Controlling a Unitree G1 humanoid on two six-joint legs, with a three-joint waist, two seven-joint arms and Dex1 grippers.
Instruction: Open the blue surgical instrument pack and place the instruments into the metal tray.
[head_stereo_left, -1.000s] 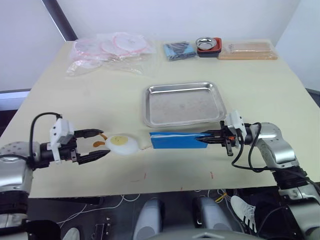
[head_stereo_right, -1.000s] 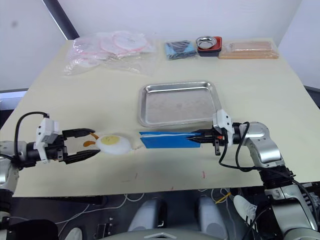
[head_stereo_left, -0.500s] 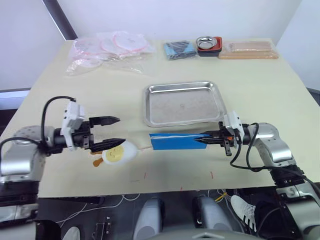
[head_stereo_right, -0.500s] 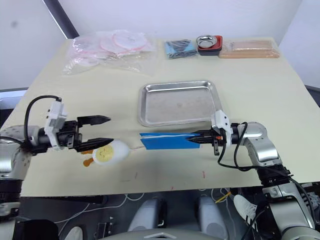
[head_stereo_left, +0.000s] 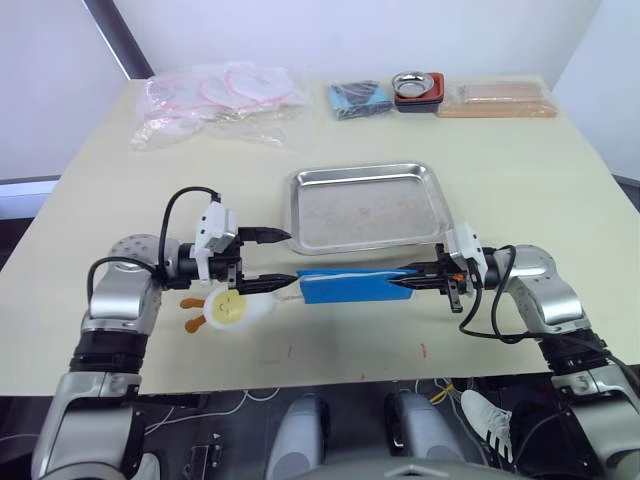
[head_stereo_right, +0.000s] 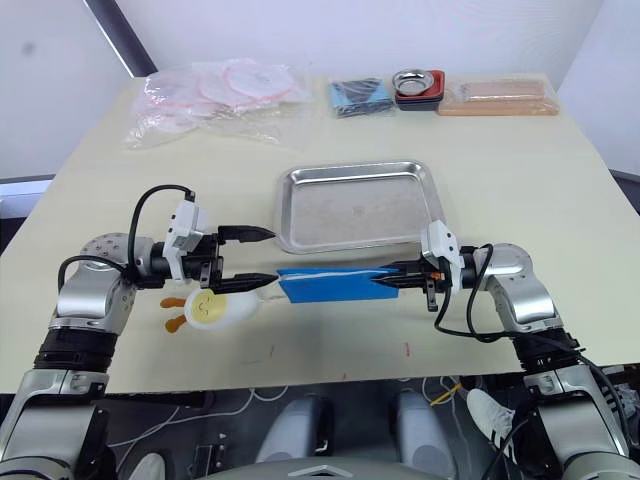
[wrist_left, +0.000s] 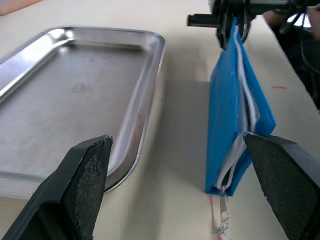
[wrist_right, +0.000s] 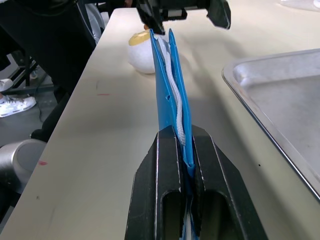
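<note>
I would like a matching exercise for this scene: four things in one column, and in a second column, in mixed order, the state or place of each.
Things:
1. blue surgical instrument pack
2. metal tray
3. left gripper
4. small steel bowl

States:
a. open, near the pack's end
b. empty
c. at the table's far edge
d. pinched by the right gripper

Pairs: 1-d, 2-b, 3-a, 4-c

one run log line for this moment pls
right gripper: shut on blue pack, held on edge | left gripper: open at pack's zipper end | metal tray: empty | stage: post-unzip
</note>
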